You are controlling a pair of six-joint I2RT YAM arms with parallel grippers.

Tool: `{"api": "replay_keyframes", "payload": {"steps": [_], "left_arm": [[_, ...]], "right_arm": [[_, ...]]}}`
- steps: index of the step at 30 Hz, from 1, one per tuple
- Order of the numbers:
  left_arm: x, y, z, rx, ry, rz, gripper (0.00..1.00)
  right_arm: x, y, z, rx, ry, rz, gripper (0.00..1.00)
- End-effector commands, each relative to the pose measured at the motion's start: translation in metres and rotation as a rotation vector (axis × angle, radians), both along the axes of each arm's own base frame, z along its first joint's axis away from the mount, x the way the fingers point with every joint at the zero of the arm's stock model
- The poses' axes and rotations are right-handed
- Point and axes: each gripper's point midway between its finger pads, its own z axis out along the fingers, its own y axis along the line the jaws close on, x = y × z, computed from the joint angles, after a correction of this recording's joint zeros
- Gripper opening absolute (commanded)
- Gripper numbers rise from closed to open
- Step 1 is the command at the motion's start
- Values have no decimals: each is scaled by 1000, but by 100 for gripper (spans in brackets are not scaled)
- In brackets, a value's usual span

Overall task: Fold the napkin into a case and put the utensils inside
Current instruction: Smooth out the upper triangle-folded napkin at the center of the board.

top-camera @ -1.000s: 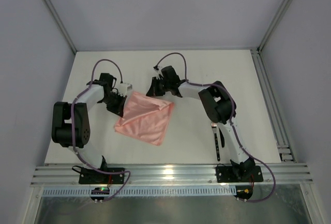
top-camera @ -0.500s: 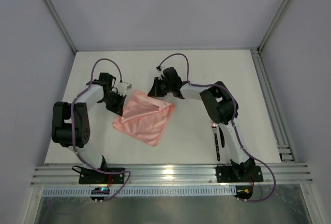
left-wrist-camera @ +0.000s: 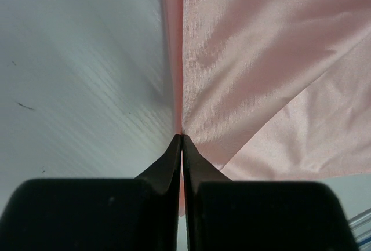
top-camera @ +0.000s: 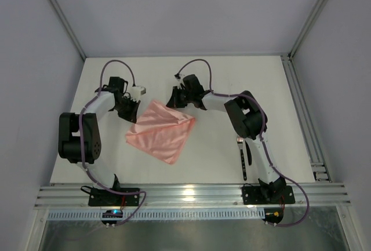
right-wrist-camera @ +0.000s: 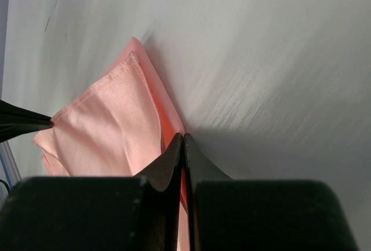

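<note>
The salmon-pink napkin (top-camera: 162, 135) lies folded in layers on the white table, spreading from the back toward the front. My left gripper (top-camera: 135, 107) is shut on its back-left edge; in the left wrist view the jaws (left-wrist-camera: 182, 136) pinch a thin fold of napkin (left-wrist-camera: 261, 59). My right gripper (top-camera: 173, 104) is shut on the back-right edge, and the right wrist view shows cloth (right-wrist-camera: 110, 117) caught between its closed jaws (right-wrist-camera: 183, 137). The utensils (top-camera: 244, 159), dark with a pale-tined fork (top-camera: 239, 141), lie beside the right arm's base. No case shape shows.
Aluminium rails (top-camera: 191, 194) run along the near edge, with another rail (top-camera: 301, 117) down the right side. Grey walls enclose the table on three sides. The right arm's elbow (top-camera: 243, 115) stands right of the napkin and behind the utensils.
My left gripper has moved back a little, and the cloth has shifted slightly leftward. The right gripper has barely shifted.
</note>
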Motion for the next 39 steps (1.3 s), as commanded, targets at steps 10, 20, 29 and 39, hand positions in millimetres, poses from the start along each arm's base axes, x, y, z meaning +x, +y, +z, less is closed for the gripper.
{"api": "replay_keyframes", "payload": {"steps": [10,20,29,39], "left_arm": [[18,6,-7,-22,-23,20,0],[29,8,4,-14,-71,35,26],[36,4,48,-43,-191,56,35],[-16,-2,17,16,-84,-30,5]], "right_arm": [[12,5,28,38,-68,32,6],[39,-31,62,-39,-153,-94,32],[35,-67,90,-177,-238,-189,42],[-55,-31,66,-76,-166,41,4]]}}
